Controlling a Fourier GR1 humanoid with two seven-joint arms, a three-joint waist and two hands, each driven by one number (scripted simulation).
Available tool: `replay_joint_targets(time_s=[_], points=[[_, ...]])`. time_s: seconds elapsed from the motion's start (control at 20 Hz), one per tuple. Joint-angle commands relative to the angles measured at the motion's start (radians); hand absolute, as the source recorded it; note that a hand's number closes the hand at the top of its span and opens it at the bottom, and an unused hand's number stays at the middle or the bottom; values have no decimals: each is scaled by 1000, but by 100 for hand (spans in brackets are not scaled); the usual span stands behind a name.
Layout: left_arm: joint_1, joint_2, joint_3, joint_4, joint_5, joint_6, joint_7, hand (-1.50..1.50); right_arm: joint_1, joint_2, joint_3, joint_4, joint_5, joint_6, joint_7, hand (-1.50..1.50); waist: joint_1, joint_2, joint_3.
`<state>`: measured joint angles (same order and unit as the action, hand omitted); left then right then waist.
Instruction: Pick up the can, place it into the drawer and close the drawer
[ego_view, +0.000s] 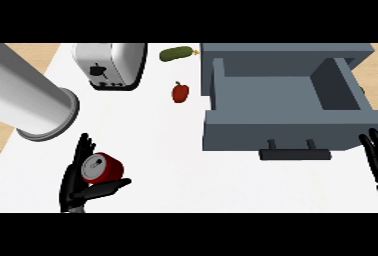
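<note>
One red can (102, 168) is lying on the white table, well left of the open drawer (284, 102). I am holding my left hand (76, 181) open around it, fingers (81, 150) and thumb stretched out nearly straight. It looks light, rigid and slick, so I am judging the cylindrical wall the best hold; my right hand (369, 152) is resting open at the right edge.

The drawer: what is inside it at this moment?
The open drawer shows only its bare grey floor and walls; nothing lies in the visible part. Its back part is hidden under the cabinet top. The can is outside, on the counter, within the open left hand.
</note>
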<state>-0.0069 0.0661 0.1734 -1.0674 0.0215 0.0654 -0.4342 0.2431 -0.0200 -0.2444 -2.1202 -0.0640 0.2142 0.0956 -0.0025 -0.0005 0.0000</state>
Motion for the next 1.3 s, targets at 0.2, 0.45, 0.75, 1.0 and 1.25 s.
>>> replay_joint_targets(time_s=[0.2, 0.45, 0.75, 1.0, 1.25], points=[[-118, -2, -17, 64, 0, 13, 33, -150, 39, 19, 10, -54, -12, -1, 9, -150, -3, 0, 0], [-109, -23, -33, 56, 21, -18, -20, 150, -4, 2, -6, 16, 2, 8, -20, -150, -1, 0, 0], [-46, -13, -60, -119, 78, -79, 110, 150, -2, 1, -7, -62, -19, -11, 48, -150, 2, -1, 0], [-102, -8, -41, -60, 72, -42, 47, 150, 5, 19, 3, -80, -24, -26, 51, -150, 1, 0, 0], [-307, 45, 32, 114, 107, -44, 60, 150, 28, 7, -35, -45, -35, 31, -1, -150, -5, 1, 0]])
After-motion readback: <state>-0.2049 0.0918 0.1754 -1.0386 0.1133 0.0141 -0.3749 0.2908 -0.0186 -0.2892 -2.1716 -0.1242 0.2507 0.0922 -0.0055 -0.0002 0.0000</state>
